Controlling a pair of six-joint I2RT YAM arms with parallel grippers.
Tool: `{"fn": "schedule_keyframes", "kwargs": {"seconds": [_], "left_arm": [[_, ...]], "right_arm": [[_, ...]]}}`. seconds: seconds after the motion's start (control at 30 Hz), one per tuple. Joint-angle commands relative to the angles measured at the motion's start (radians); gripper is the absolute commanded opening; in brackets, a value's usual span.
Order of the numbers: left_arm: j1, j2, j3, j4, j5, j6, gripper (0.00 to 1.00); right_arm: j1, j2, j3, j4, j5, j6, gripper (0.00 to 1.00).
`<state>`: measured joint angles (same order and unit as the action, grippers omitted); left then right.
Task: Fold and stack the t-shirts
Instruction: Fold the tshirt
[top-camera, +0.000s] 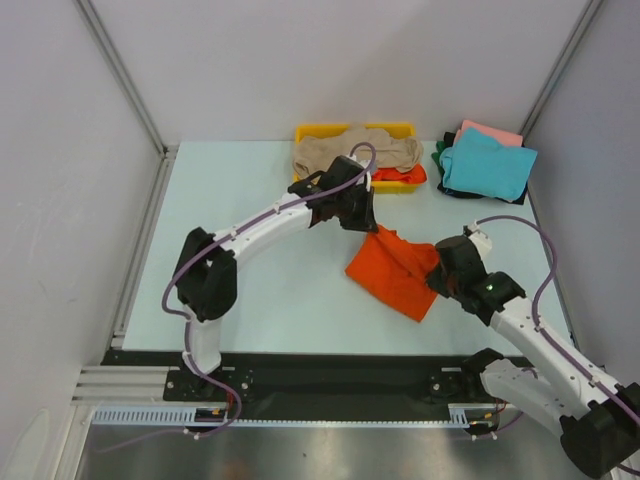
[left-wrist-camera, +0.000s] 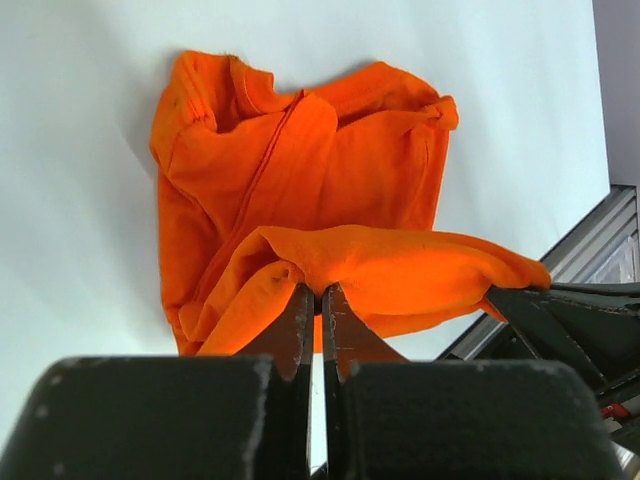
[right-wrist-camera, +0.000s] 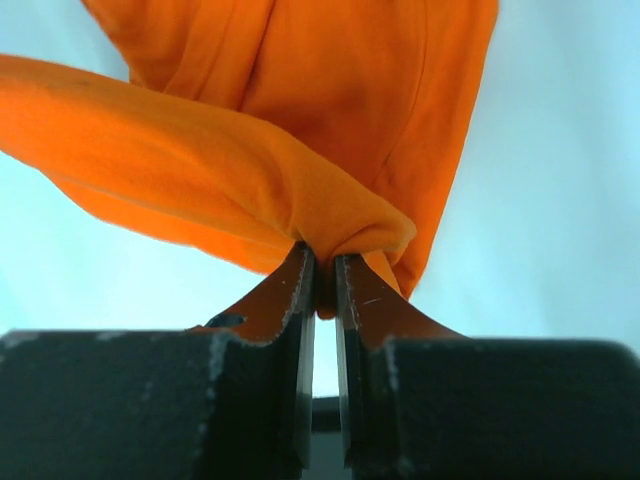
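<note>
The bright orange t-shirt (top-camera: 395, 268) hangs crumpled between my two grippers above the middle of the table. My left gripper (top-camera: 368, 224) is shut on its far upper edge; in the left wrist view the cloth (left-wrist-camera: 330, 180) bunches at the fingertips. My right gripper (top-camera: 436, 272) is shut on its right edge, the cloth (right-wrist-camera: 300, 130) pinched between the fingers. A beige t-shirt (top-camera: 350, 152) lies in the yellow tray (top-camera: 310, 131) with another orange cloth (top-camera: 400, 175) under it. Teal (top-camera: 487, 165), pink (top-camera: 490, 133) and dark green (top-camera: 441, 157) shirts are piled at the back right.
The tray stands at the back middle of the table. White walls close in the table at the back and both sides. The metal rail (top-camera: 320, 375) with the arm bases runs along the near edge.
</note>
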<state>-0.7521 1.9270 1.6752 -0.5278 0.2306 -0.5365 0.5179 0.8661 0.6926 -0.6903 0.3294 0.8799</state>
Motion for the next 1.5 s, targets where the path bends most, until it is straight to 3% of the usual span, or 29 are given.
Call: {"fn": "schedule_keyframes", "kwargs": {"seconds": [0.0, 0.37, 0.77, 0.83, 0.87, 0.9, 0.93, 0.97, 1.03, 1.07, 1.13, 1.33, 1.47], "left_arm": [[0.031, 0.042, 0.096, -0.017, 0.022, 0.027, 0.00], [0.069, 0.188, 0.253, -0.009, 0.085, 0.001, 0.00], [0.088, 0.334, 0.377, -0.009, 0.096, -0.069, 0.00], [0.097, 0.363, 0.386, 0.017, 0.116, -0.094, 0.01], [0.100, 0.374, 0.403, 0.023, 0.139, -0.102, 0.06], [0.102, 0.395, 0.415, 0.034, 0.151, -0.108, 0.12], [0.105, 0.412, 0.438, 0.037, 0.162, -0.117, 0.30], [0.105, 0.427, 0.508, 0.029, 0.170, -0.120, 0.41], [0.105, 0.475, 0.601, -0.024, 0.177, -0.128, 0.57], [0.105, 0.486, 0.694, -0.052, 0.176, -0.129, 0.60], [0.103, 0.463, 0.725, -0.077, 0.182, -0.122, 0.69], [0.102, 0.175, 0.414, -0.009, 0.121, -0.060, 0.75], [0.100, -0.033, 0.136, -0.032, 0.061, -0.011, 0.72]], "right_arm": [[-0.068, 0.030, 0.033, 0.061, -0.087, -0.108, 0.00], [-0.260, 0.140, 0.033, 0.161, -0.208, -0.225, 0.00], [-0.378, 0.295, 0.061, 0.241, -0.292, -0.295, 0.00], [-0.409, 0.319, 0.065, 0.261, -0.305, -0.308, 0.15], [-0.424, 0.344, 0.071, 0.264, -0.317, -0.317, 0.24], [-0.436, 0.359, 0.088, 0.267, -0.319, -0.320, 0.48], [-0.470, 0.373, 0.099, 0.274, -0.319, -0.325, 0.59], [-0.489, 0.384, 0.111, 0.279, -0.355, -0.334, 0.65], [-0.515, 0.410, 0.166, 0.275, -0.366, -0.346, 0.67], [-0.559, 0.416, 0.191, 0.270, -0.383, -0.357, 0.69], [-0.561, 0.396, 0.248, 0.227, -0.395, -0.369, 0.68], [-0.356, 0.226, 0.188, 0.202, -0.329, -0.313, 0.70], [-0.247, 0.256, 0.148, 0.279, -0.346, -0.266, 0.69]]}}
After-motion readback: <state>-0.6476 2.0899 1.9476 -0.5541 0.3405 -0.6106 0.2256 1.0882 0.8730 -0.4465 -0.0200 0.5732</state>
